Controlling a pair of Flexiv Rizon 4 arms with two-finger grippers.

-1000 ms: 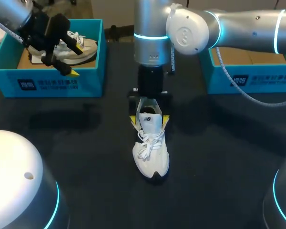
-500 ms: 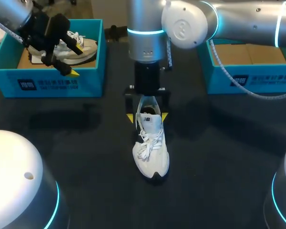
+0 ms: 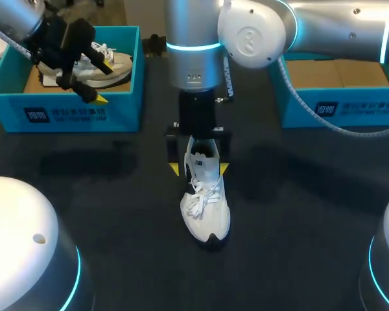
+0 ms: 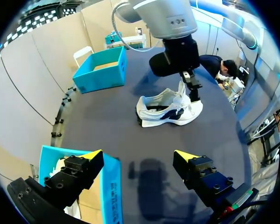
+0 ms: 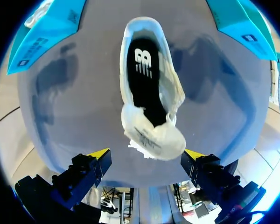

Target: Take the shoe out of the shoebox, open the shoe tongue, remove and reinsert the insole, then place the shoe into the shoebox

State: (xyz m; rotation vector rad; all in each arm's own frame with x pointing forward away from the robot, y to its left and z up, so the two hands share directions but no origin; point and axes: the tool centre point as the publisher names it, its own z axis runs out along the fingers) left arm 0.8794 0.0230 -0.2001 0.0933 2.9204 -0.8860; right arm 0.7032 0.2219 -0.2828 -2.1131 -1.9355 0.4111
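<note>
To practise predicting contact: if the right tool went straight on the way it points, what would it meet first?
The right tool would most likely meet the white shoe first: its tongue lies ahead, between the open fingers. The fingers may pass either side; depth is unclear.

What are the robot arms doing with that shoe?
The right gripper hangs open over a white shoe on the table, one finger on each side of the shoe's opening, not gripping it. The black insole is inside the shoe. The left gripper hovers open over a blue shoebox with another shoe in it.
</note>
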